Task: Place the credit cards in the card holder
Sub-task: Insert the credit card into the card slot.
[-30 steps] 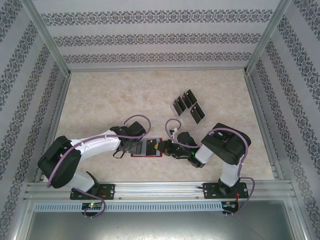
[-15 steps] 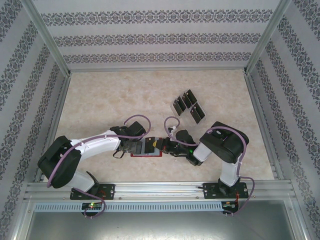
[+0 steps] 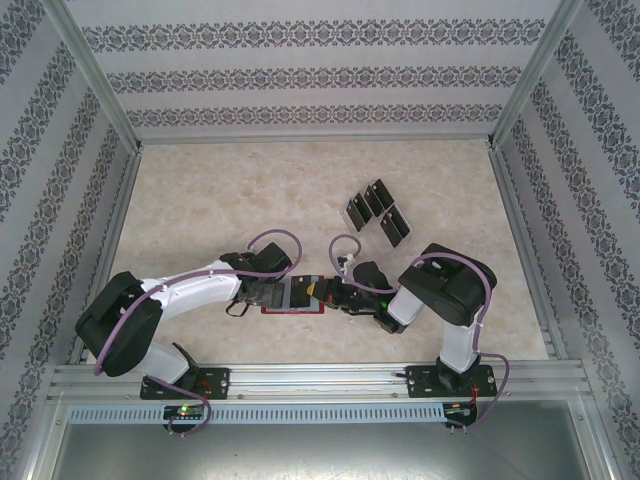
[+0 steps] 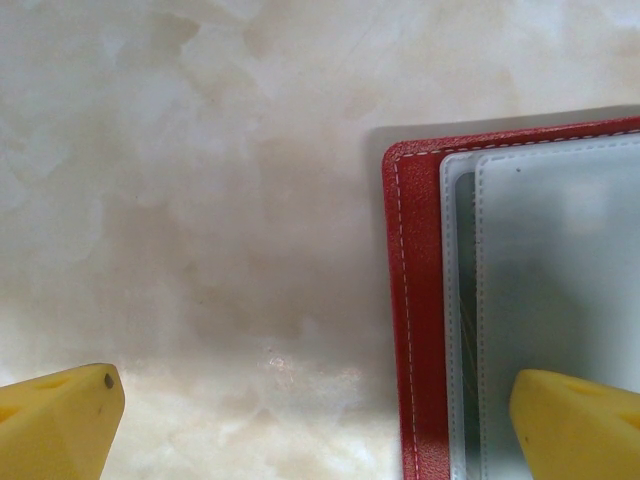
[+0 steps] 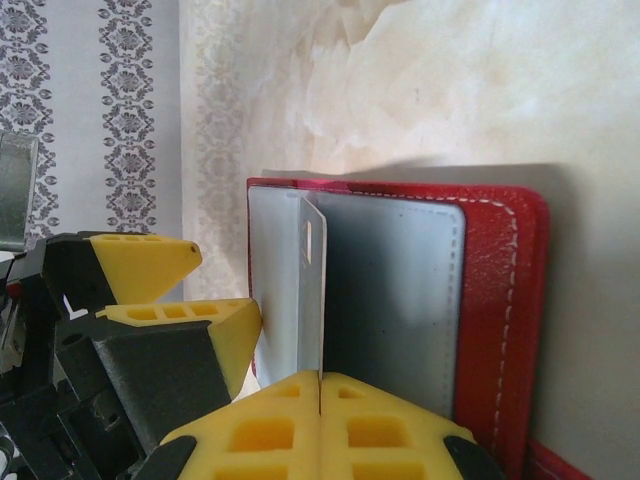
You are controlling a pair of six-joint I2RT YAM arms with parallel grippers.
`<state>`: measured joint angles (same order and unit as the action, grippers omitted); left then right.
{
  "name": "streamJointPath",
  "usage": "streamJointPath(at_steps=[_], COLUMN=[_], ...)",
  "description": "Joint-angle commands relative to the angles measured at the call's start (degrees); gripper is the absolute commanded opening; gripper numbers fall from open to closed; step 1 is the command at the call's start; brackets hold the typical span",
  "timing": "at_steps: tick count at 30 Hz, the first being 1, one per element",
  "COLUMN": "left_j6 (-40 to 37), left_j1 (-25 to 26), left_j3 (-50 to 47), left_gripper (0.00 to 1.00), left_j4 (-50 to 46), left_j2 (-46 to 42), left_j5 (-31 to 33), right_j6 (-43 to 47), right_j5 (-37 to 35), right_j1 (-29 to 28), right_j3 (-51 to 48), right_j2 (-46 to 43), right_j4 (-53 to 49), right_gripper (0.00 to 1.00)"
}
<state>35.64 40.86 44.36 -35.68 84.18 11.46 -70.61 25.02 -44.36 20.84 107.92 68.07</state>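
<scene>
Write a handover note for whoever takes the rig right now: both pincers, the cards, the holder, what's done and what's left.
Left pincer: open wide and holding nothing. One finger is over the open card holder, the other over bare table.
Right pincer: shut on a thin sheet standing edge-on over the holder's grey pockets. Cannot tell whether it is a card or a pocket leaf.
Credit cards: standing in a clear rack on the table, beyond the holder and to its right.
Done: the holder lies open between the arms.
Left: the racked cards have to go into the pockets.
</scene>
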Motion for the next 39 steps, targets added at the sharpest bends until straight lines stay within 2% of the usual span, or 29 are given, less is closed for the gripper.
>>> streamJointPath(at_steps=[1, 23, 39], left_j6=[0.4, 0.5, 0.7], left_j1=[-0.3, -0.4, -0.3], left_j3=[-0.8, -0.8, -1.2], left_gripper=[1.0, 1.0, 1.0], left_j4=[-3.1, -2.9, -3.1], left_j2=[0.4, 0.5, -0.1], left_j5=[1.1, 0.9, 1.0], right_j6=[-0.3, -1.4, -3.0], right_j5=[1.3, 2.7, 0.2], right_j1=[0.5, -0.8, -0.8], right_j3=[-0.5, 2.0, -0.7], right_j2=[1.7, 4.2, 1.3], right_j4=[1.6, 1.8, -0.8], right_gripper=[0.0, 0.0, 0.0])
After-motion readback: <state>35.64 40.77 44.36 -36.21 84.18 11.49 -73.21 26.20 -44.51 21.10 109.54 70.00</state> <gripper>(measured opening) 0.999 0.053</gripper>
